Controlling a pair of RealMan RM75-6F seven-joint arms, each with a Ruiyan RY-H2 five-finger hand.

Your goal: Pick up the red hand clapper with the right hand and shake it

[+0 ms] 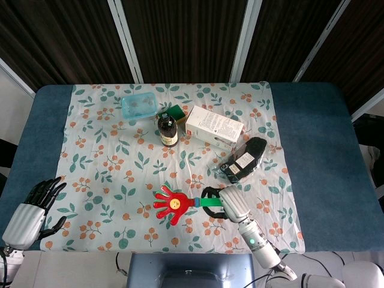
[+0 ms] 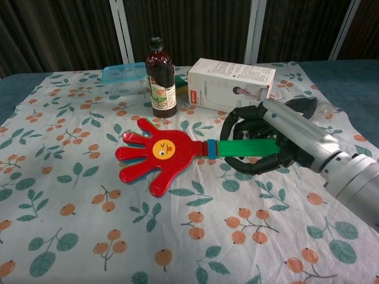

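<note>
The red hand clapper [image 1: 169,204] [image 2: 155,155] has a yellow face sticker and a green handle [image 2: 246,147]. My right hand [image 1: 229,203] [image 2: 269,142] grips that handle and holds the clapper off the floral cloth, palm end pointing left. In the chest view the clapper's red palm faces the camera. My left hand [image 1: 33,209] rests at the table's near left edge with its fingers apart and nothing in it; the chest view does not show it.
A dark bottle [image 1: 168,129] [image 2: 161,78], a white box [image 1: 213,126] [image 2: 232,80], a blue lidded container [image 1: 138,107] [image 2: 123,74] and a green-yellow sponge [image 1: 174,113] stand at the back. A black packaged item [image 1: 244,160] [image 2: 301,109] lies just behind my right hand.
</note>
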